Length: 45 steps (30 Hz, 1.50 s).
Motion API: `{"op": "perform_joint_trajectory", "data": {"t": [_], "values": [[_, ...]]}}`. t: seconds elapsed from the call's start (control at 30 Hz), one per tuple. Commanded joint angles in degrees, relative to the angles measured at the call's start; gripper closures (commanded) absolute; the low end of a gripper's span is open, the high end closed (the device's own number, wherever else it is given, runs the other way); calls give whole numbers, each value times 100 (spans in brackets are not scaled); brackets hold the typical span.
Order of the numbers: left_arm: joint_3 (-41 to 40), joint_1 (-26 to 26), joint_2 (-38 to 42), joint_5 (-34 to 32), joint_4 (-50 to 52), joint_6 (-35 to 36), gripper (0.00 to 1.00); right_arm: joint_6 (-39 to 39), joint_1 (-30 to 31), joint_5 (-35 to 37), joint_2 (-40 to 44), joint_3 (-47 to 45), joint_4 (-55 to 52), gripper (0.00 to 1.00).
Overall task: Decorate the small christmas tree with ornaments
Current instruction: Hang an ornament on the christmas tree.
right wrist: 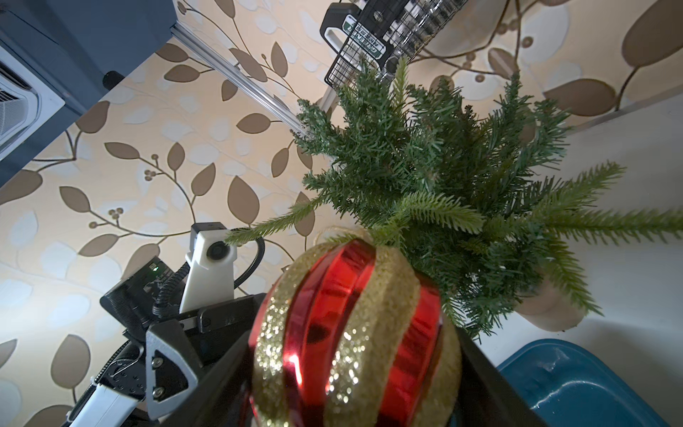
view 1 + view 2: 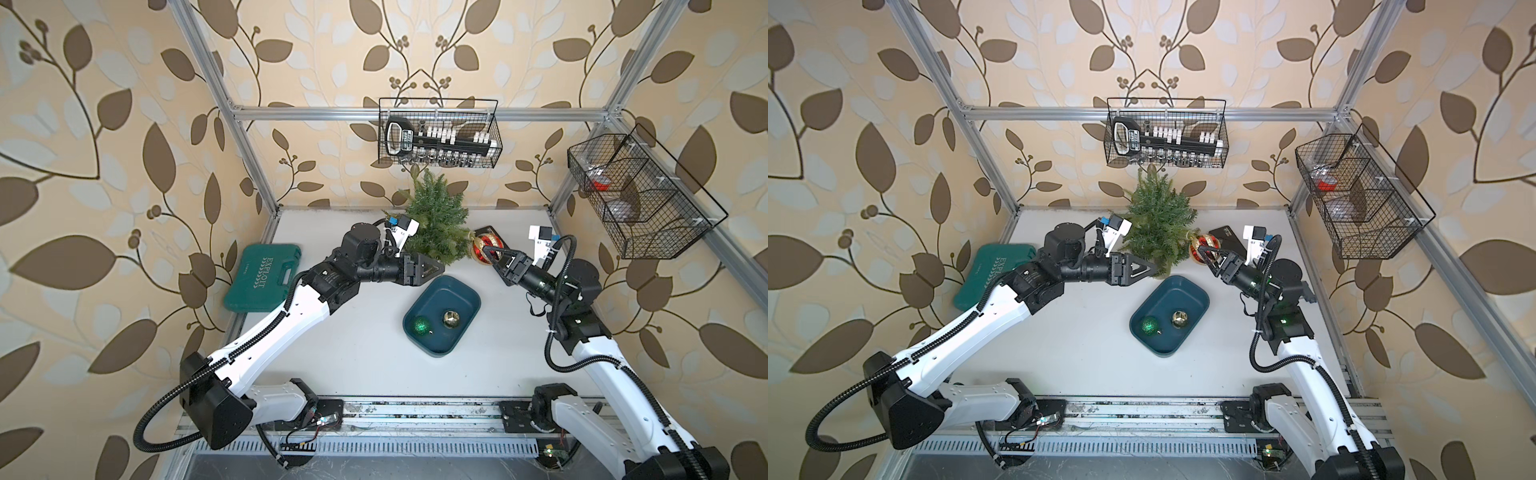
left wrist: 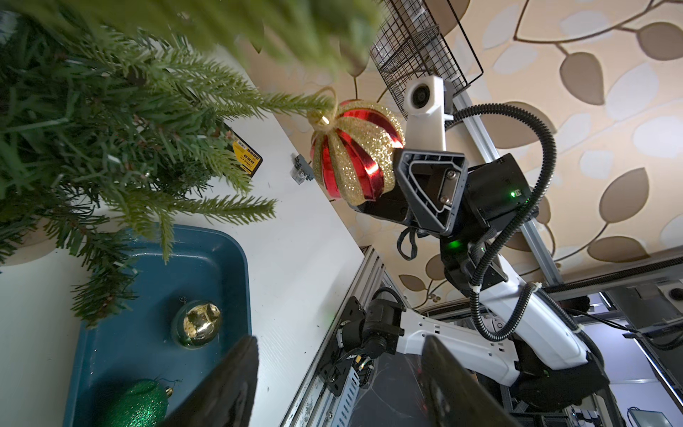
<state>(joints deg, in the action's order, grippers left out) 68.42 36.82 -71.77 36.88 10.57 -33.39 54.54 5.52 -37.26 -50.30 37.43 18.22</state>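
Tree (image 2: 436, 224) upper centre of frame on desk (image 2: 332, 332), right tool (image 2: 490, 252) gripping red-and-gold ball (image 3: 351, 148) against a branch tip, left tool (image 2: 436, 269) wide, empty, green ball (image 2: 422, 325) and gold ball (image 2: 451, 318) in tray (image 2: 465, 287) below

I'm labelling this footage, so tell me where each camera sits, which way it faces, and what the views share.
Top views: high above the robot's base, looking down and forward at the table; both arms show, with left gripper and right gripper.
Left wrist: on the left arm, facing across past its own open fingers to the right arm.
Right wrist: on the right arm, facing the small christmas tree past the red-and-gold ball it grips.
Shared: both wrist views show that ball, the tree and the blue tray.
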Motion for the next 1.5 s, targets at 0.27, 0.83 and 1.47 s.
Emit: {"op": "perform_joint_trajectory", "data": {"t": [0.27, 0.83, 1.47], "values": [[-22, 38, 97, -58, -134, 61, 30, -260, 12, 758, 181, -327, -119, 36], [1567, 420, -814, -904, 1125, 438, 36, -593, 23, 484, 388, -359, 57, 35], [3944, 971, -2554, -2366, 2415, 517, 37, -451, 19, 396, 425, -649, 297, 34]]}}
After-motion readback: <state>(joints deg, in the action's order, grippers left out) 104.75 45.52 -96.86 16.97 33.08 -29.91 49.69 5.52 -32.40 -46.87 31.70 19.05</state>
